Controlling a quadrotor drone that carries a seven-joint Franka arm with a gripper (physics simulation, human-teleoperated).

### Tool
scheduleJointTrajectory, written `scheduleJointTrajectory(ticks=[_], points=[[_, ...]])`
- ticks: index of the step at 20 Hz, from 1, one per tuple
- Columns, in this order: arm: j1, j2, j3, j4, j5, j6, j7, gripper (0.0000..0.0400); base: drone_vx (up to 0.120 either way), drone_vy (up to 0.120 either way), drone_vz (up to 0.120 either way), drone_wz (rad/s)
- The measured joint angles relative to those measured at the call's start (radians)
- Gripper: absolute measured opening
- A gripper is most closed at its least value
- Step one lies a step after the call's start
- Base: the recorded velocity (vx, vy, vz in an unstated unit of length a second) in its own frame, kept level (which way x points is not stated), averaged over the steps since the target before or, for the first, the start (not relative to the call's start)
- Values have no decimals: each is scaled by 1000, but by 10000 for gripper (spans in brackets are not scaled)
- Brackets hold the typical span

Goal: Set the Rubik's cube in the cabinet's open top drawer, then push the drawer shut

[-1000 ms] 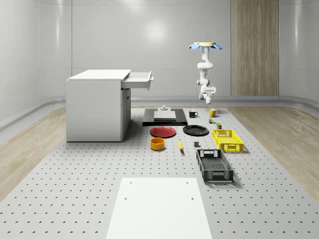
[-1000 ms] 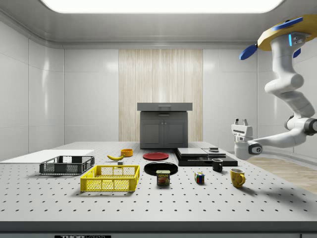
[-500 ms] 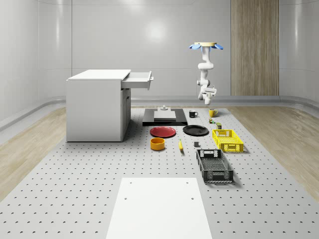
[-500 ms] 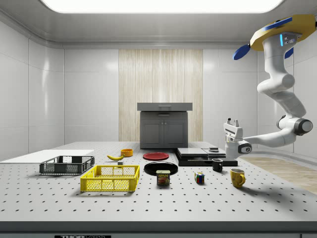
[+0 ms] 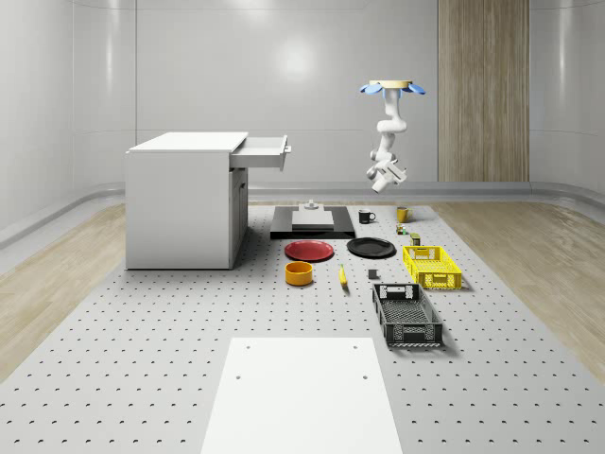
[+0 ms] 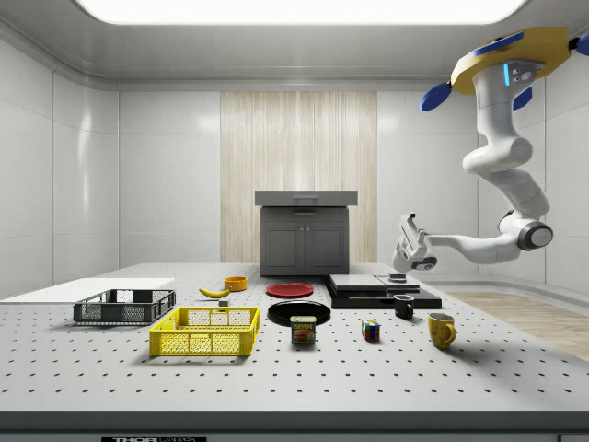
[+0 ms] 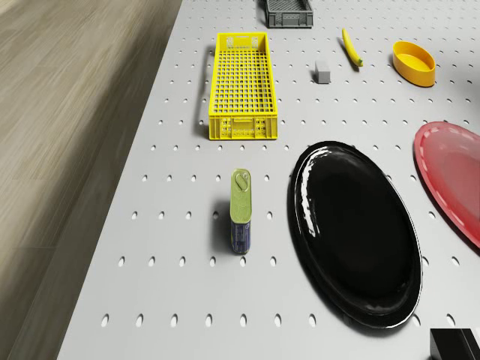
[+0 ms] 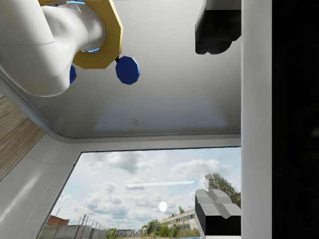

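The Rubik's cube [image 6: 370,331] lies on the perforated table between a black mug [image 6: 403,307] and a tin can [image 6: 303,330]; it is the small cube [image 5: 402,229] in front of the yellow mug [image 5: 402,214]. The drone [image 6: 502,64] hovers high over the table's far right part. Its arm bends down and forward, and the gripper [image 6: 406,224] hangs well above the cube, tilted upward. In the wrist view the gripper [image 8: 215,122] is open, with nothing between the dark fingertips [image 8: 214,32], and it faces the ceiling. The white cabinet [image 5: 184,199] has its top drawer [image 5: 265,151] pulled open.
On the table are a yellow crate [image 7: 242,82], black plate [image 7: 352,232], red plate [image 7: 454,180], tin can [image 7: 241,210], banana [image 7: 351,46], orange bowl [image 7: 414,63], dark crate [image 5: 406,315] and a black platform [image 5: 312,222]. A white panel [image 5: 302,392] lies at the front.
The drone has shifted toward the side view's left. The arm has swung the gripper higher and further left in that view, tilting it from upright. The table objects have not moved.
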State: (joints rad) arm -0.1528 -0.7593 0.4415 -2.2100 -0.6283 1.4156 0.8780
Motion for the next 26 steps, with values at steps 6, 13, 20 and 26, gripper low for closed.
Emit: scheduleJointTrajectory(ticks=[6,13,20,26], points=[[-198,-78,374,-354,-651,1,187,400,120,0,-40,0],[-560,-172,655,-629,-1192,-143,475,400,6,0,-120,0],[-778,-244,764,-680,-1337,-238,619,400,0,0,-120,0],[-852,-288,801,-686,-1355,-250,669,400,27,-47,-120,0]])
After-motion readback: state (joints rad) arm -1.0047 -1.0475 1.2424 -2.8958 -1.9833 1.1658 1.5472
